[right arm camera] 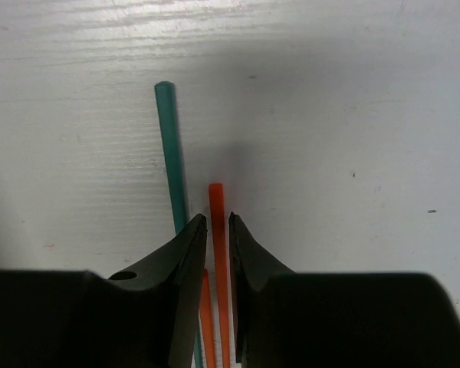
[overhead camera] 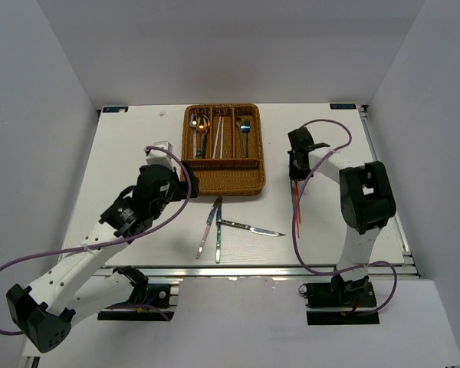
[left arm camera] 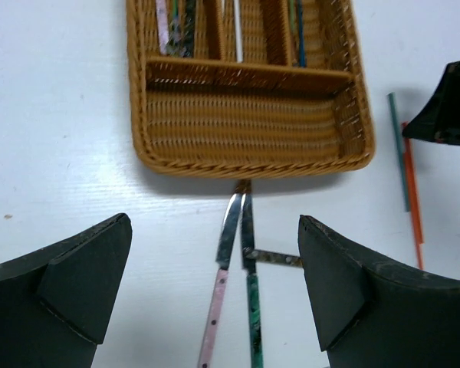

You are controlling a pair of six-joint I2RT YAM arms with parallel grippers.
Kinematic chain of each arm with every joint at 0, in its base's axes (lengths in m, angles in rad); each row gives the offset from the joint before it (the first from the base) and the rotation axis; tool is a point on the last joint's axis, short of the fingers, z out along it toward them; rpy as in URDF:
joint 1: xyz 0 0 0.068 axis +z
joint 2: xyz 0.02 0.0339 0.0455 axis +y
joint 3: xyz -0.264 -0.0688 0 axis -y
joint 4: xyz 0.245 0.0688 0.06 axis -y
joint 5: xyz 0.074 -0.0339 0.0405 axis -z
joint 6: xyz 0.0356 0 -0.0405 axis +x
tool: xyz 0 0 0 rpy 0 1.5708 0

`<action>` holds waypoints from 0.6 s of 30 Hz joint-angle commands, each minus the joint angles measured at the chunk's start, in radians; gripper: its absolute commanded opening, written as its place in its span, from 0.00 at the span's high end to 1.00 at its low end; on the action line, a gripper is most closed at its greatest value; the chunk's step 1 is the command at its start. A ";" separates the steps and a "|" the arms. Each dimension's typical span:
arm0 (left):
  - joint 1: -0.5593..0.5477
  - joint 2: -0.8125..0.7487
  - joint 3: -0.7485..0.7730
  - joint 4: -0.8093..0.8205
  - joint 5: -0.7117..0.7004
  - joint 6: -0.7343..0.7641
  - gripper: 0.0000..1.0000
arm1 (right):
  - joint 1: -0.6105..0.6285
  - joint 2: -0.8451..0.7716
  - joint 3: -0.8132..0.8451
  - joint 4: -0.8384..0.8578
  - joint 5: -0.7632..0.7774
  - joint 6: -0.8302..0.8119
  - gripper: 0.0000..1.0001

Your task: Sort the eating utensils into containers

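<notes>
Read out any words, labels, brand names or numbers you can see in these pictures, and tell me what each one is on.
No text can be read in any view.
Far-left corner sticker on the table: pale marks, too small to read.
Far-right corner sticker: the same, too small to read.
Wicker tray, knives, orange chopstick: no lettering shows.
</notes>
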 commanded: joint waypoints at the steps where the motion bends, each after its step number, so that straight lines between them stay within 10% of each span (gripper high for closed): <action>1: 0.002 -0.008 -0.029 -0.044 -0.041 0.016 0.02 | -0.007 0.026 0.016 -0.025 -0.003 -0.010 0.76; 6: 0.002 -0.003 -0.023 -0.049 -0.038 0.016 0.02 | -0.022 0.029 -0.004 -0.046 0.007 0.008 0.78; 10: 0.002 -0.006 -0.009 -0.052 -0.035 0.013 0.02 | -0.045 0.007 -0.044 -0.059 -0.003 0.020 1.00; 18: 0.002 -0.018 -0.014 0.006 -0.027 -0.056 0.02 | -0.112 -0.198 -0.033 -0.125 0.144 0.062 1.00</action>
